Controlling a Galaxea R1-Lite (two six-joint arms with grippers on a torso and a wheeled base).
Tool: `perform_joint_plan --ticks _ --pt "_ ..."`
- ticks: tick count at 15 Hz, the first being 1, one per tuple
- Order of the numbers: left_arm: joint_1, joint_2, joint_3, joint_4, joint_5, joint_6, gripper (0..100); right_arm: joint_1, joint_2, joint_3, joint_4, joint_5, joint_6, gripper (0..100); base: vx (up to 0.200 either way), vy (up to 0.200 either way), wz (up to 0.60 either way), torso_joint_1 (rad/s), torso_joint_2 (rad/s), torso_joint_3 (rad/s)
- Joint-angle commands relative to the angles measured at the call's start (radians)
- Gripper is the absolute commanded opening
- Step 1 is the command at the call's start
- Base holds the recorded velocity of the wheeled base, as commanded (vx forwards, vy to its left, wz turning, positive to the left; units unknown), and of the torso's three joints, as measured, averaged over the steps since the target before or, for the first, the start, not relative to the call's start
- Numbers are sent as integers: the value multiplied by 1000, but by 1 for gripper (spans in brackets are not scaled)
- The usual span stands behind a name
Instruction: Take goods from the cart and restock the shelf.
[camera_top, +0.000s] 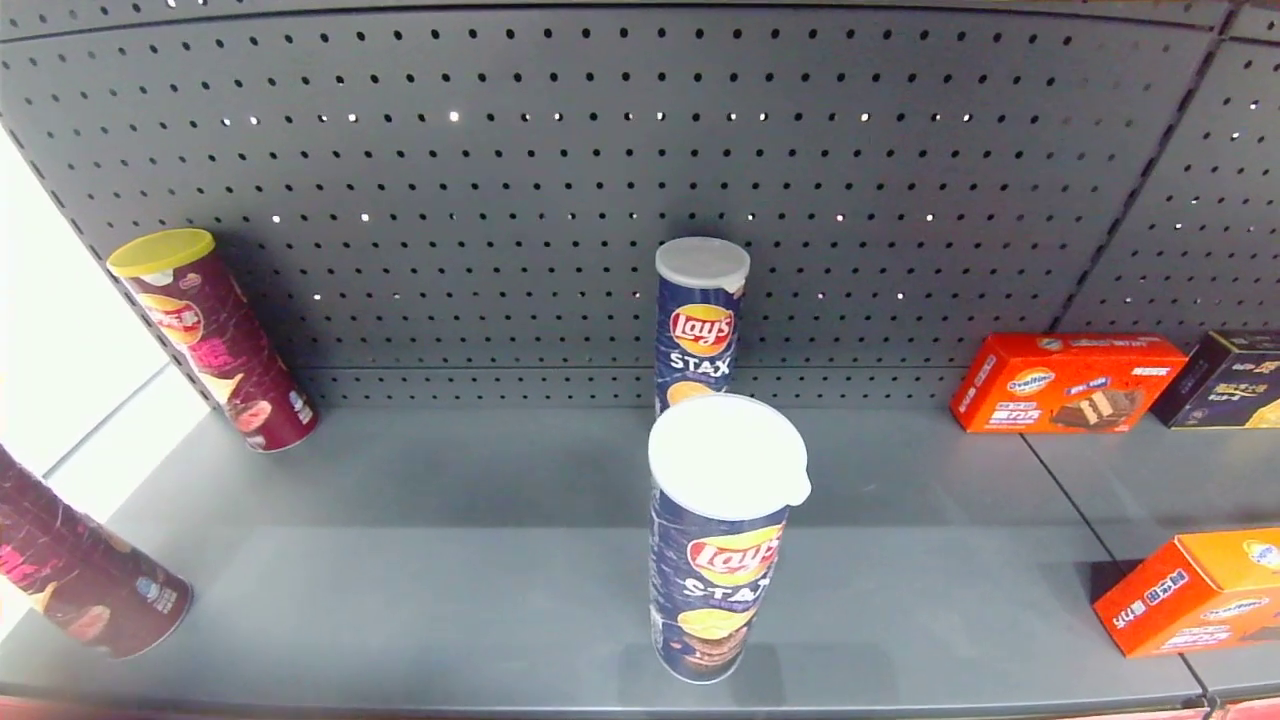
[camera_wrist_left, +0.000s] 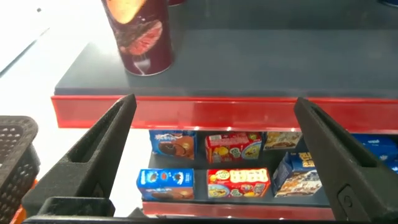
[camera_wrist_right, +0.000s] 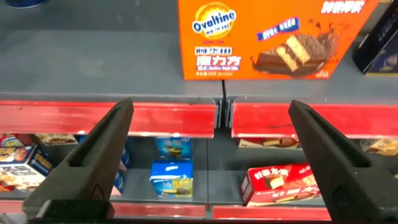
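Though dotted with maroon cans (camera_top: 215, 340) at far left, two blue cans (camera_top: 720, 540) in file at centre and orange boxes (camera_top: 1065, 385) at right, leaves wide bare shelf (camera_top: 450, 560) between, back to pegboard (camera_top: 560, 150) and forward to red edge (camera_wrist_left: 211, 113), with left gripper (camera_wrist_left: 213, 101) and right gripper (camera_wrist_right: 211, 104) gaping wide just off that edge, gripping nothing.

On the shelf (camera_top: 450, 560) a wide bare stretch is left between the rear maroon can (camera_top: 215, 345) and front maroon can (camera_top: 80, 580) at the left and the blue cans in the middle. The middle is blocked by the front blue can (camera_top: 715, 560) near the edge, with the rear blue can (camera_top: 697, 330) behind it by the pegboard wall (camera_top: 600, 150). A second bare stretch is left to their right, bounded by the rear orange box (camera_top: 1065, 385) and the front orange box (camera_top: 1190, 590), between which a gap is kept.
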Motion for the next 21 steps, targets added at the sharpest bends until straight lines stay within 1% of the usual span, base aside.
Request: perform_joint_plan --ticks 1,3,5,11,15,21 --pt "0 1 0 -1 1 -1 100 0 1 0 -2 1 0 100 0 0 0 0 0 0" --pt "0 1 0 -1 1 -1 100 0 1 0 -2 1 0 100 0 0 0 0 0 0" --pt "0 1 0 -1 1 -1 100 0 1 0 -2 1 0 100 -200 0 0 2 5 -2" --pt "0 1 0 -1 1 -1 100 0 1 0 -2 1 0 100 0 0 0 0 0 0" --pt "0 1 0 -1 1 -1 100 0 1 0 -2 1 0 100 -200 0 0 7 1 -2" --pt "0 1 0 -1 -1 -1 100 0 1 0 -2 1 0 100 0 0 0 0 0 0"
